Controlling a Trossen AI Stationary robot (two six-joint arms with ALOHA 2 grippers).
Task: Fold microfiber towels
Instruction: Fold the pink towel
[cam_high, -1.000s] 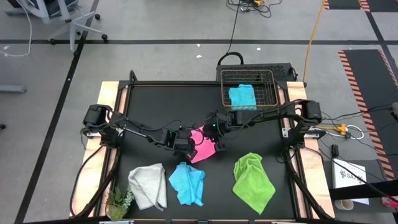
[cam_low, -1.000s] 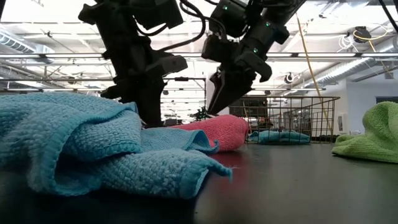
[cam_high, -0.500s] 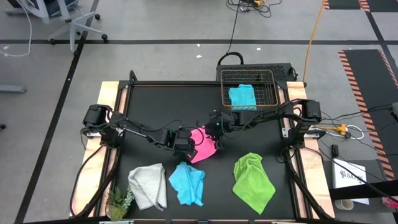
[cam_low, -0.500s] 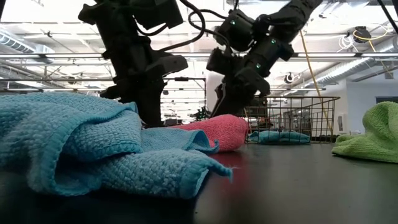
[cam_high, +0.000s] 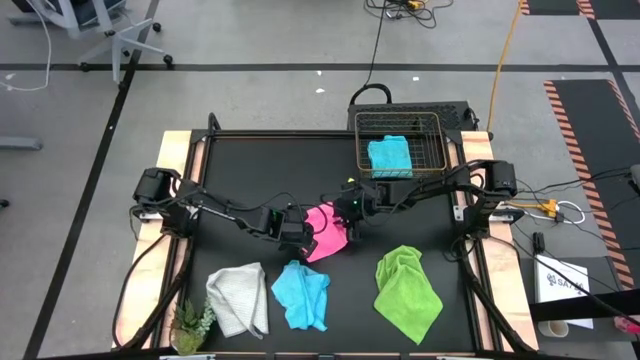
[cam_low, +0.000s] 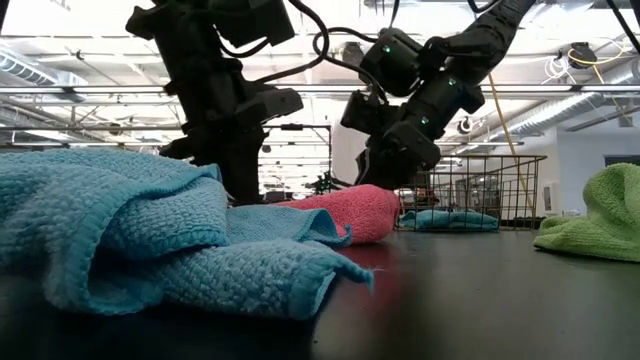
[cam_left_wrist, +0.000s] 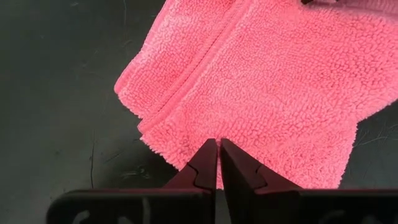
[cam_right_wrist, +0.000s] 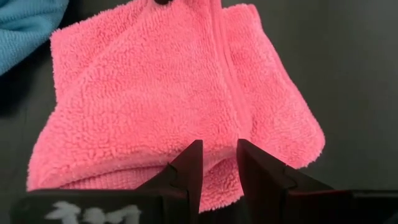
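A pink microfiber towel (cam_high: 326, 236), folded over, lies at the table's middle. My left gripper (cam_left_wrist: 217, 148) is shut at the towel's left edge. My right gripper (cam_right_wrist: 219, 160) stands open at the towel's far right edge (cam_right_wrist: 217, 180), with one finger on either side of the thick fold. In the low view its fingertips (cam_low: 385, 182) reach the top of the pink towel (cam_low: 350, 212). White-grey (cam_high: 238, 297), light blue (cam_high: 302, 295) and lime green (cam_high: 407, 290) towels lie crumpled along the near edge. My left gripper has its shut fingertips on the pink towel's edge (cam_left_wrist: 202, 138), near a corner, coming from above at a steep slant. Whether cloth is caught between the tips I cannot tell. The towel lies flat on the table. My right gripper: whether its fingers touch the fold I cannot tell.
A wire basket (cam_high: 433, 128) at the far right holds a folded light blue towel (cam_high: 388, 157). A small green plant (cam_high: 190, 322) stands at the near left corner. The black mat (cam_high: 260, 170) is bare across its far left part.
My right gripper has come down onto the pink towel's far right edge and tipped toward level, with its fingers the same width apart. The towel lies as before.
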